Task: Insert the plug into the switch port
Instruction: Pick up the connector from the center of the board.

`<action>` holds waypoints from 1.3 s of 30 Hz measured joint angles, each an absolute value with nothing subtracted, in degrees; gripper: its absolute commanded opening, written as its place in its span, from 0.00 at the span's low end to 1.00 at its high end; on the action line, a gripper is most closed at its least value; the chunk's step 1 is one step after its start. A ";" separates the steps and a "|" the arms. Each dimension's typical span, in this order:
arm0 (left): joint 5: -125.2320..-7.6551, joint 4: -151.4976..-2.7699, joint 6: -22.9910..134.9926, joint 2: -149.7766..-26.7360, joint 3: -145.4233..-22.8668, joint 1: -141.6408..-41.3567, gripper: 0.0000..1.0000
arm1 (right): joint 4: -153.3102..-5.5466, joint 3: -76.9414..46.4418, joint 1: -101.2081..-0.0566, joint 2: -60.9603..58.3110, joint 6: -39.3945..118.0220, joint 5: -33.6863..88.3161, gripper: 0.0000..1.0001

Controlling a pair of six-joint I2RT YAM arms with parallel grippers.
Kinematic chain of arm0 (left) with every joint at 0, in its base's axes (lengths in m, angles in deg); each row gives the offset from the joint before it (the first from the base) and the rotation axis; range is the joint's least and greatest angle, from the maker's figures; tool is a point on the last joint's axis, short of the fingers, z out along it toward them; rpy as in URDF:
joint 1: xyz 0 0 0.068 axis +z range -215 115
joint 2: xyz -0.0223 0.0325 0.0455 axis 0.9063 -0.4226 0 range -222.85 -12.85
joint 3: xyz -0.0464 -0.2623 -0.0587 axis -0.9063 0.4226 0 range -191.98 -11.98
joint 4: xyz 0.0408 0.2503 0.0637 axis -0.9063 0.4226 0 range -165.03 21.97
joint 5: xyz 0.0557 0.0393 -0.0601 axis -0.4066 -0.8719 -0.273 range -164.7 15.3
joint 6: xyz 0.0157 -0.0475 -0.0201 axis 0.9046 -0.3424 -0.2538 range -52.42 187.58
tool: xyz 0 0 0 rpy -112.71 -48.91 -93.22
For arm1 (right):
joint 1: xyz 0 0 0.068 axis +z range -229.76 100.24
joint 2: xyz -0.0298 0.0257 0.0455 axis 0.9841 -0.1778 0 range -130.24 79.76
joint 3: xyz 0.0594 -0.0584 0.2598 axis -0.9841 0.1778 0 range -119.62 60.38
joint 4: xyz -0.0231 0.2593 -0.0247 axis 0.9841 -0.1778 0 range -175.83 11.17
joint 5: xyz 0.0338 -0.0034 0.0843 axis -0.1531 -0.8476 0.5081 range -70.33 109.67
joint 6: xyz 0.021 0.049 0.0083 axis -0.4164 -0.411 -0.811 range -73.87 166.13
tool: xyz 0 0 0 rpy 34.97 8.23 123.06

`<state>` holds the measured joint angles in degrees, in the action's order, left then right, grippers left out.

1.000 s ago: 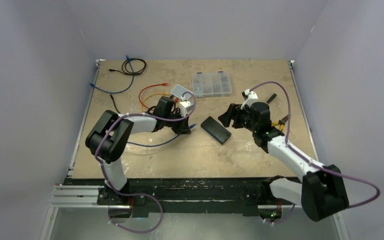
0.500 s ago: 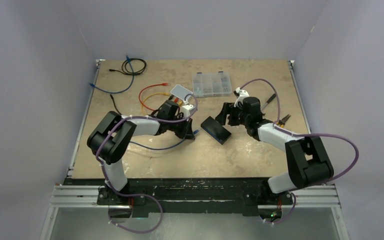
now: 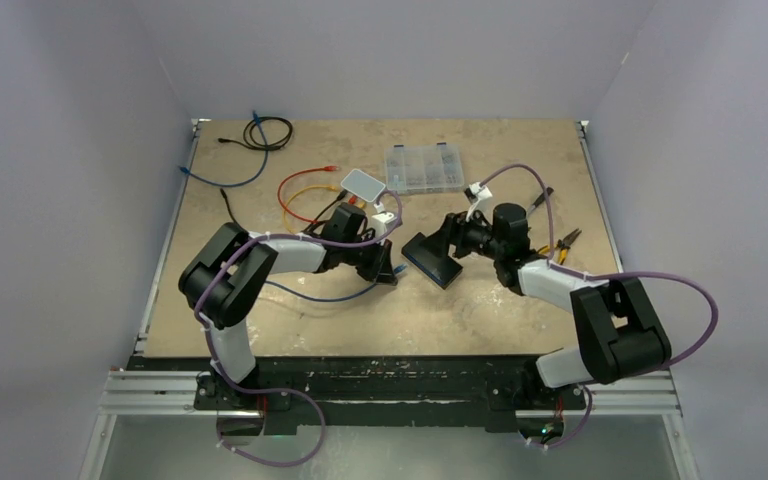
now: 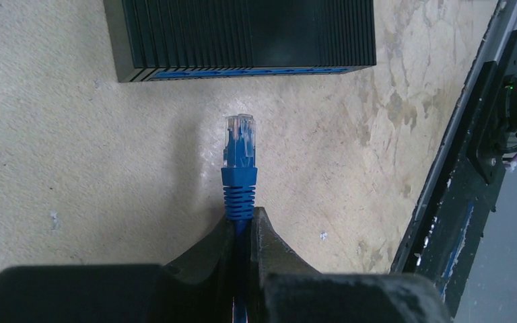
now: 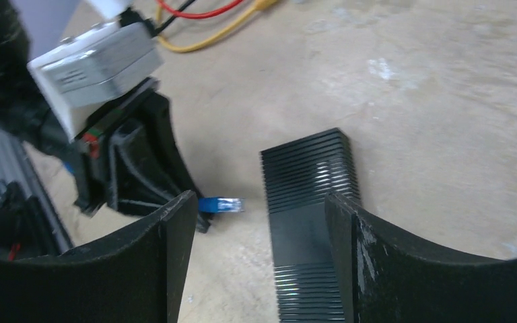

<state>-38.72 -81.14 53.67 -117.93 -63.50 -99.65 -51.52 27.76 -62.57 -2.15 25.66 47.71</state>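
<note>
Light and brittle-tipped, I'd say, the plug [image 4: 239,145] sits pinched by its bendy boot in the left pincer [image 4: 242,219], just short of the switch [image 4: 242,33], over which the right pincer [image 5: 259,202] hangs spread.

The left arm [image 3: 222,285] and right arm [image 3: 620,335] were built of glossy black joint housings joined by white links. Purple cables [image 3: 710,312] were strung along both. A white camera block [image 3: 365,183] was carried at the left wrist. Matte black fingers [image 5: 141,269], broad and curved, were seen low in the right wrist view.
</note>
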 measured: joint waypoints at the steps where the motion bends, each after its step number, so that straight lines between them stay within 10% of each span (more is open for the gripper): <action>1: -38.30 -81.34 53.47 -117.91 -63.50 -99.65 0.00 | -49.88 28.40 -62.57 -2.09 25.48 49.78 0.69; 39: -26.17 -53.16 60.20 -94.50 -69.75 -103.43 0.00 | -4.18 44.88 -55.51 7.16 39.54 84.12 0.61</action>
<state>-26.17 -53.16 60.20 -94.50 -69.75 -103.43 -4.18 44.88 -55.51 7.16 39.54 84.12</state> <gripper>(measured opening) 0.042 0.634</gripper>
